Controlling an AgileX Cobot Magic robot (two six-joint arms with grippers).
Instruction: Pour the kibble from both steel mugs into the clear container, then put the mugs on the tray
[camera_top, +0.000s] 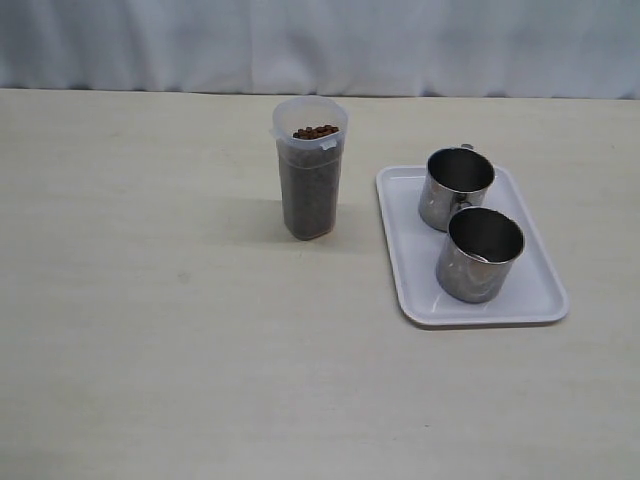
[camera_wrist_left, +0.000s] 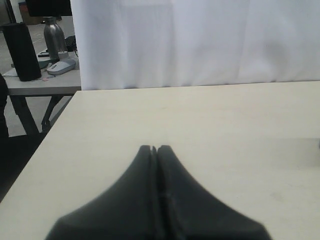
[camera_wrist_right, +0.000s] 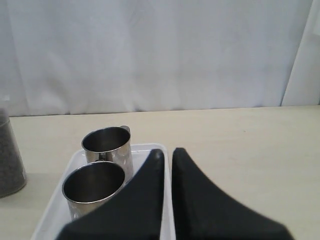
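The left end effector (camera_wrist_left: 154, 148) is hanging closed, empty, over bare table (camera_wrist_left: 225, 125). The right end effector (camera_wrist_right: 167, 152) is closed, empty, near the tray (camera_wrist_right: 65, 172). The steel mugs (camera_top: 457, 187) (camera_top: 480, 253) are standing on the tray, the kibble (camera_top: 315, 132) filling the clear container (camera_top: 309, 190) beside it.

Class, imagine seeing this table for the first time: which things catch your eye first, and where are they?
A clear container packed nearly to the rim with brown kibble stands near the middle of the exterior view. To its right, two empty steel mugs stand upright, one behind the other, on a white tray.
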